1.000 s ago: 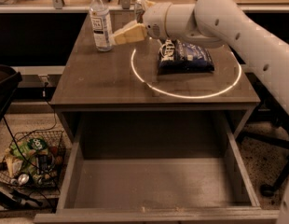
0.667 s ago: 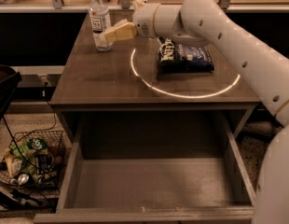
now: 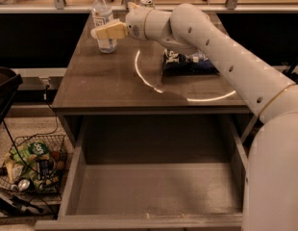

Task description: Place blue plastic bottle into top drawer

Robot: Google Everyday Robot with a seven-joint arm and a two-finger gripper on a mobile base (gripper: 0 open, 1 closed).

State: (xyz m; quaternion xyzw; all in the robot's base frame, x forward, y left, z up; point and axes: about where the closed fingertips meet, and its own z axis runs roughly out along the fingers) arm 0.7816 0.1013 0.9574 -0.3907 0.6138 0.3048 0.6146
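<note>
The blue plastic bottle (image 3: 102, 11), clear with a white cap and pale label, stands upright at the table's back left. My gripper (image 3: 105, 32) reaches in from the right at the end of the white arm. Its cream tip overlaps the bottle's lower half, right at the bottle. The top drawer (image 3: 72, 177) is pulled out below the table's front edge. It is wide and shallow, and its grey-brown floor is bare.
A dark blue snack bag (image 3: 190, 61) lies on the table (image 3: 105, 85) right of the middle, under my arm. A drink can (image 3: 147, 3) stands at the back edge. A wire basket (image 3: 31, 170) of trash sits on the floor at the left.
My gripper has moved left across the table's back, from just right of the bottle to overlapping it. The bottle, the bag and the drawer have stayed put.
</note>
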